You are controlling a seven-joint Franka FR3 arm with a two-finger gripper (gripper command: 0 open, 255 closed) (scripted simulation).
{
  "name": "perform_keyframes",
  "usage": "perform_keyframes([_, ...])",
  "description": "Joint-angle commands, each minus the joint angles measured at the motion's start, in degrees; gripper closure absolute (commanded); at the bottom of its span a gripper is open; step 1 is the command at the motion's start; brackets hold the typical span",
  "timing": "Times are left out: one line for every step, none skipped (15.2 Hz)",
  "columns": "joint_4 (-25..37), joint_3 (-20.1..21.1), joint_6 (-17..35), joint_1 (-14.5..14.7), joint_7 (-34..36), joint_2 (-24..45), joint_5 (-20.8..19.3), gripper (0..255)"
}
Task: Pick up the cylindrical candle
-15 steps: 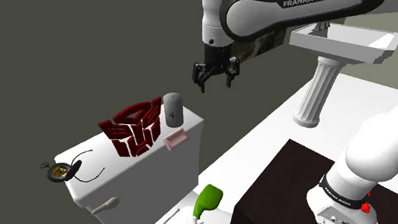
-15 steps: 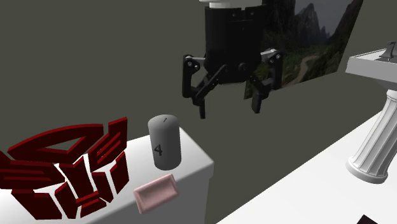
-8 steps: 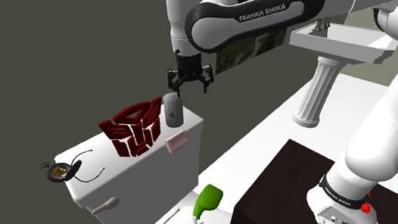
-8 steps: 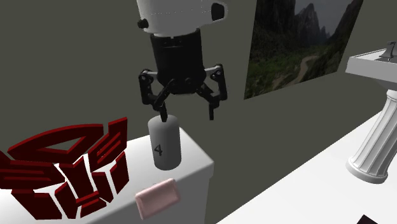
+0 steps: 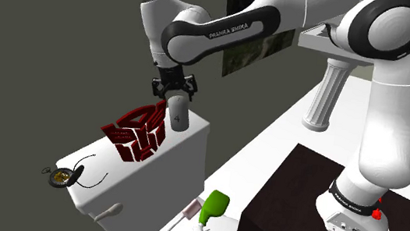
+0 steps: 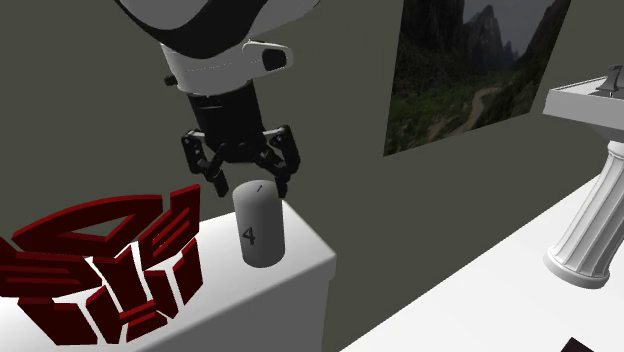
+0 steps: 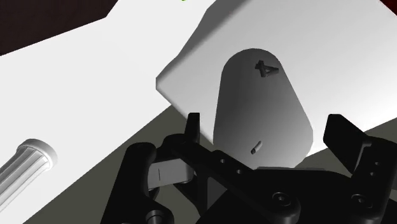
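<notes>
The candle (image 5: 177,115) is a grey upright cylinder marked with a 4, standing near the far corner of a white cabinet top (image 5: 197,137). My black gripper (image 5: 173,92) hangs open just above it, fingers pointing down. In the second exterior view the fingertips of the gripper (image 6: 249,187) straddle the top rim of the candle (image 6: 260,232). In the wrist view the candle (image 7: 264,95) lies between the spread fingers (image 7: 193,126) without touching them.
A dark red Autobot emblem (image 5: 135,132) stands beside the candle. A pink block (image 5: 191,209) and a green bottle (image 5: 213,208) lie on the white floor below. A pedestal sink (image 5: 332,81) and the dark stand (image 5: 304,200) are on the shoulder view's right.
The gripper swung from the shoulder view's right towards the left and down, ending over the candle's top. The pink block has gone from the cabinet top and now lies by the green bottle.
</notes>
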Motion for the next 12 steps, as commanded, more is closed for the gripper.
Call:
perform_keyframes([-1.0, -0.1, 1.4, 0.3, 0.9, 0.6, -0.5, 0])
perform_keyframes([-1.6, -0.1, 2.1, 0.2, 1.1, 0.8, -0.6, 0])
perform_keyframes([-2.1, -0.2, 2.8, 0.2, 1.3, 0.9, -0.7, 0])
perform_keyframes([-2.7, -0.3, 3.4, 0.2, 1.5, 1.1, -0.8, 0])
perform_keyframes([-3.3, -0.3, 4.1, 0.2, 1.6, 1.2, -1.0, 0])
perform_keyframes([-3.6, -0.3, 4.5, 0.2, 1.8, 1.3, -1.1, 0])
perform_keyframes([-3.6, -0.3, 4.5, 0.2, 1.8, 1.3, -1.1, 0])
perform_keyframes([-3.5, -0.4, 4.5, 0.2, 1.8, 1.4, -1.1, 255])
perform_keyframes([-3.5, -0.4, 4.5, 0.2, 1.8, 1.4, -1.1, 255])
perform_keyframes([-3.5, -0.4, 4.5, 0.2, 1.8, 1.4, -1.1, 255])
perform_keyframes([-3.4, -0.4, 4.5, 0.2, 1.7, 1.5, -1.1, 255])
perform_keyframes([-3.4, -0.4, 4.5, 0.2, 1.7, 1.5, -1.1, 255])
